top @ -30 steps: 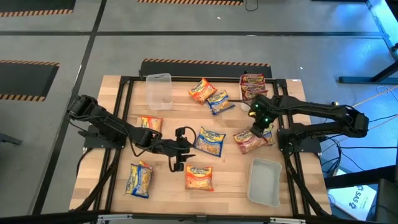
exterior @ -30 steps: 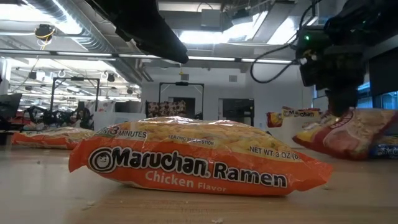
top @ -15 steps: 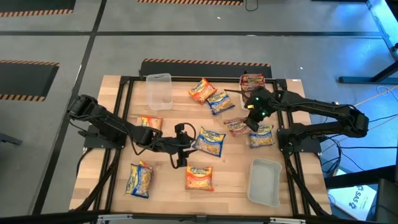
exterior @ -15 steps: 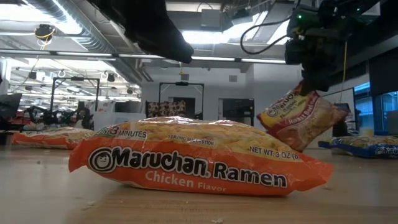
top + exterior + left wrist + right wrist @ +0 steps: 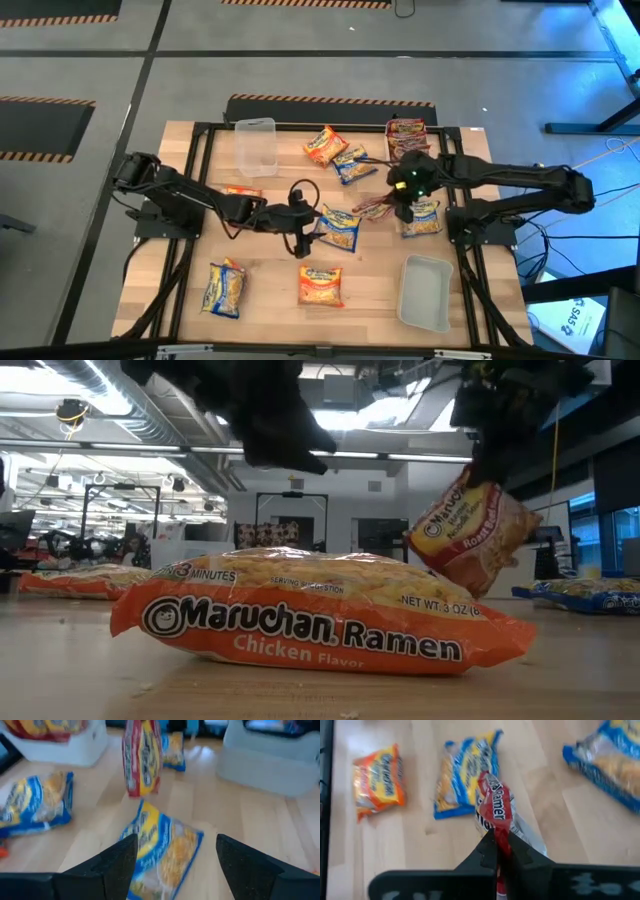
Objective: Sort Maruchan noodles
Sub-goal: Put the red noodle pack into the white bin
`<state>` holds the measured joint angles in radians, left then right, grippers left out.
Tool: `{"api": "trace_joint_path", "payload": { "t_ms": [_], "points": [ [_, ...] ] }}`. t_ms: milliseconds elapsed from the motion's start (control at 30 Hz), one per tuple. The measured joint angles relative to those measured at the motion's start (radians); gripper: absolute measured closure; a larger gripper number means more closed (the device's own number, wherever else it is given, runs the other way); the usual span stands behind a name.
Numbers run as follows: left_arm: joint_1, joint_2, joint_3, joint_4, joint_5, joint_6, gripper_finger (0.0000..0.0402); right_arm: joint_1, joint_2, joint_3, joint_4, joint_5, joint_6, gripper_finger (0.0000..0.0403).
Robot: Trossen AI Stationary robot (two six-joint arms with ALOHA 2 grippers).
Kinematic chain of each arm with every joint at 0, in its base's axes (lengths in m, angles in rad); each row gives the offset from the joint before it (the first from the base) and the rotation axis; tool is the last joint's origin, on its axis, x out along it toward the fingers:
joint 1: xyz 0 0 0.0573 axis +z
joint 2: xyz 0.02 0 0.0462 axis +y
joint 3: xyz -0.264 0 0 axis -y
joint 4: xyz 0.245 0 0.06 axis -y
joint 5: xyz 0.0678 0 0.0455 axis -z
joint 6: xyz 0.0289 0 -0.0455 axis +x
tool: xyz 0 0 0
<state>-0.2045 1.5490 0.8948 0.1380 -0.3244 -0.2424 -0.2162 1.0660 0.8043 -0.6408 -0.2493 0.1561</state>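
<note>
My right gripper is shut on a red Maruchan packet, which hangs above the table's middle. My left gripper stands open just left of a blue-and-yellow packet, and that packet shows lying flat between its fingers, untouched. Other packets lie flat: an orange one near the front, a blue one at front left, a blue one under my right arm, and an orange and a blue one farther back. My right gripper pinches the red packet's upper end between its two shut fingers, slanting down from above. The packet hangs below the fingers, tilted, and is clear of the table.
A clear tub stands at the back left and another at the front right. A tub with red packets is at the back right. An orange packet lies partly under my left arm.
My right gripper has risen and gone toward the table's left, lifting the red packet off the blue one it lay on; the packet now hangs clear. My left gripper has moved toward the right and far side, up to the central blue packet.
</note>
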Motion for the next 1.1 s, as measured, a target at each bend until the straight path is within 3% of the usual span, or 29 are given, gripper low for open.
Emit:
{"api": "trace_joint_path", "payload": {
  "t_ms": [267, 633, 900, 1100],
  "points": [
    [0.010, 0.086, 0.000, 0.106, 0.004, 0.021, 0.0140, 0.097, -0.003, 0.115, 0.008, 0.040, -0.011, 0.0403],
    [0.033, 0.235, 0.000, 0.344, -0.050, 0.036, 0.0140, 0.153, -0.003, 0.120, 0.168, 0.048, -0.008, 0.0403],
    [0.071, 0.305, -0.001, 0.574, -0.035, 0.043, 0.0140, 0.153, 0.003, 0.120, 0.233, 0.026, -0.008, 0.0403],
    [0.098, 0.313, -0.001, 0.712, 0.050, 0.066, 0.0140, 0.153, 0.025, 0.118, 0.245, 0.021, -0.009, 0.0403]
  ]
}}
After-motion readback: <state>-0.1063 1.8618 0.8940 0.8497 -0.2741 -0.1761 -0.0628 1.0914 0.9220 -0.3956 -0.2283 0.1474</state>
